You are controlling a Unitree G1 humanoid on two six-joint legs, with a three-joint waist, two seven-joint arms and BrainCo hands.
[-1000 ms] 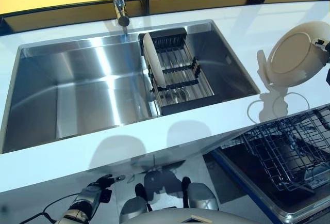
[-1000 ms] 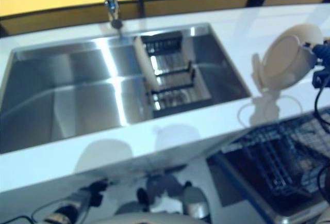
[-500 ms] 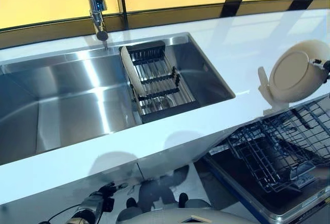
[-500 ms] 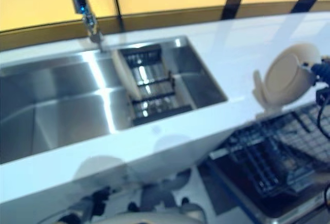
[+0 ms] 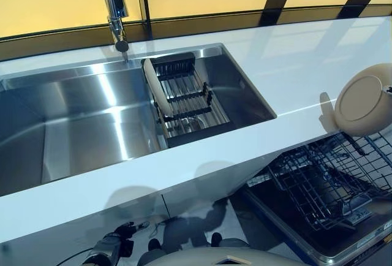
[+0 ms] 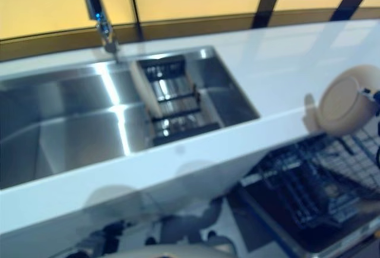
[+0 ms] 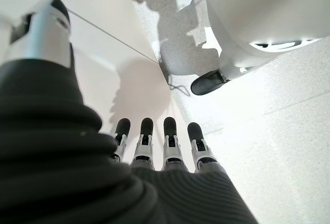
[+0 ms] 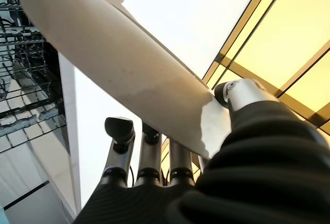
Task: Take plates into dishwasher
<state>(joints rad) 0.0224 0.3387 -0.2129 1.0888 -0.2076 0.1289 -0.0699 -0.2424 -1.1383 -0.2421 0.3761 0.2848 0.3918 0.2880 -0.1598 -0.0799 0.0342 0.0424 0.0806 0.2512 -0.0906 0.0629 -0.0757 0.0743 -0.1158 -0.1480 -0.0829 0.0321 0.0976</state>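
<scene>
- Since a second ago the cream plate [image 5: 365, 98] has come off the counter side and now sits right at the counter's edge, hanging over the open dishwasher rack [image 5: 334, 177]. Some of that shift is the camera swinging too, since the whole sink [image 5: 79, 125] slid across the view.
- Right hand [image 8: 170, 154] has the plate pinched by its rim, thumb on one face and fingers behind the other, plate tilted up nearly on edge.
- Rack is directly below that hand, not touching the plate yet. Looks like the carry part is basically done and the lowering into the tines is what's left, imo.
- One more plate [image 5: 155, 93] stands on edge in the drainer basket [image 5: 190, 97] in the sink, well away from the holding hand, so another trip is needed.
- Left hand [image 7: 154, 146] hangs low below the counter, fingers straight and relaxed, holding nothing.
</scene>
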